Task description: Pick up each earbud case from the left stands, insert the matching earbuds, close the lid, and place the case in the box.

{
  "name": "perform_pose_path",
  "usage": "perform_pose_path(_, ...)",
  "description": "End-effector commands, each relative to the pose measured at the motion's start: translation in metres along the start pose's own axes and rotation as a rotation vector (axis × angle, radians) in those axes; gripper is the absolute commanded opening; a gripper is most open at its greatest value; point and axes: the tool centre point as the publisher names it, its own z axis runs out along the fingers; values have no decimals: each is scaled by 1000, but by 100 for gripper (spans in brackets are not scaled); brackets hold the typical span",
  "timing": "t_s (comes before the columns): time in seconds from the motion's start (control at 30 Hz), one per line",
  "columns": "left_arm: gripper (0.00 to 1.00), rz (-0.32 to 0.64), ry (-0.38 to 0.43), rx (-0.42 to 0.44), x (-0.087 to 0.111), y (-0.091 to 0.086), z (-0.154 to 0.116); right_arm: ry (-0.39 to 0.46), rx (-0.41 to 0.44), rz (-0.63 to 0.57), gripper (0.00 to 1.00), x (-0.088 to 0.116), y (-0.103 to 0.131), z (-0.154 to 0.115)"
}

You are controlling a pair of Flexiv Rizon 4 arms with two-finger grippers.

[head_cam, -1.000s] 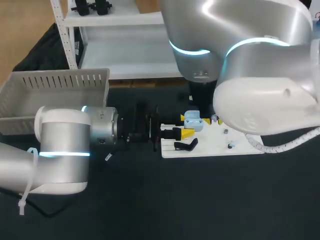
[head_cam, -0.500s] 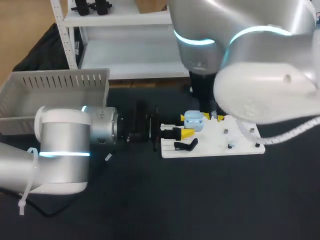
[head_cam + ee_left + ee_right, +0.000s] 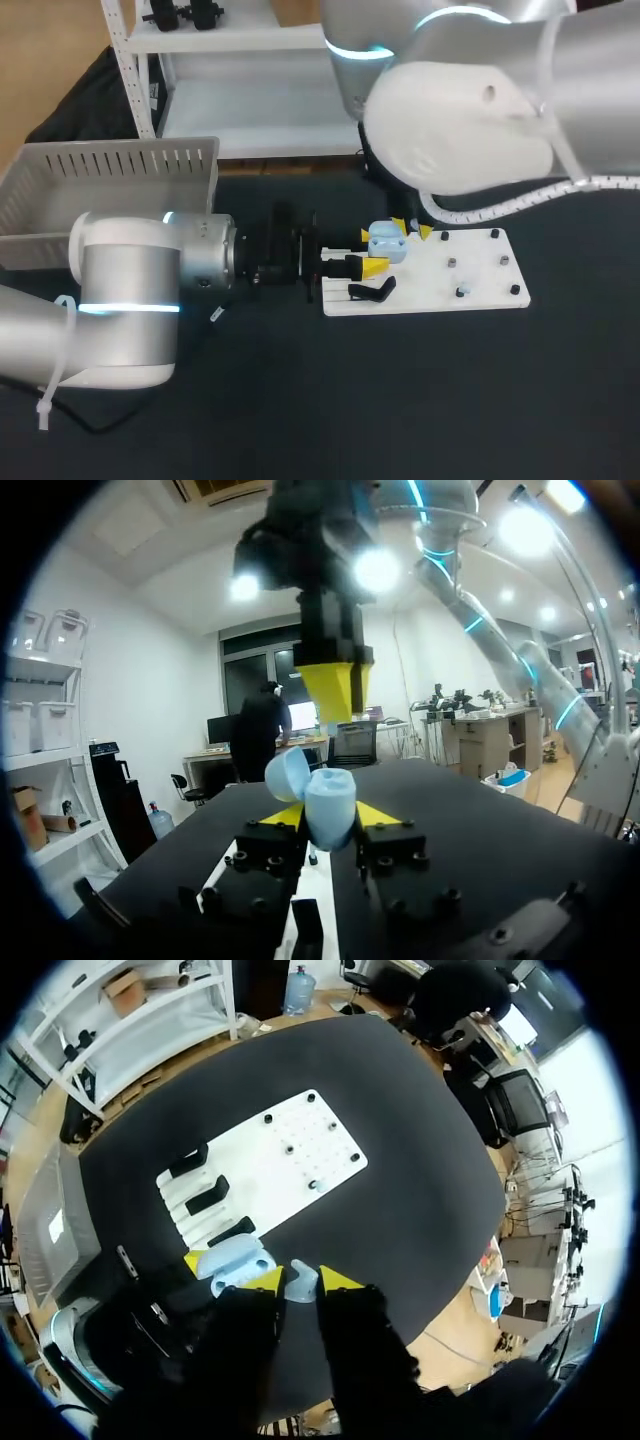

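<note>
The left fingers [image 3: 371,266] clench the open case [image 3: 386,243] at nine o'clock on the board [image 3: 470,285] while the right fingers [image 3: 335,1280] pinch an earbud [image 3: 300,1284] above, so a misaligned descent may jam it on the rim.

Smooth plastic case [image 3: 386,243], matt table [image 3: 300,400]

Desk [image 3: 400,400]: black matte top. Items lying directly on it, three. (1) White board [image 3: 480,285], flat and rectangular, right of centre, its long side running across the desk; black stands [image 3: 208,1195] at its left end, small pegs [image 3: 452,263] over the rest. (2) Pale box [image 3: 100,170], open-topped with a slotted wall, at the left rear. (3) Small pale object [image 3: 217,313] left of the board, too small to identify.
</note>
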Motion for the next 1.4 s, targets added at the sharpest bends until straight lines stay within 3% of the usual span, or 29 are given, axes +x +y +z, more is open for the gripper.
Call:
perform_pose_path(0.03,0,1,-1,-1,0,0,0,-1,4,2,0,1,1,-1)
perform_pose_path(0.8,0,1,-1,-1,0,0,0,40,43,108,0,14,32,-6)
perform_pose_path(1.4,0,1,-1,-1,0,0,0,42,20,146,0,10,24,11)
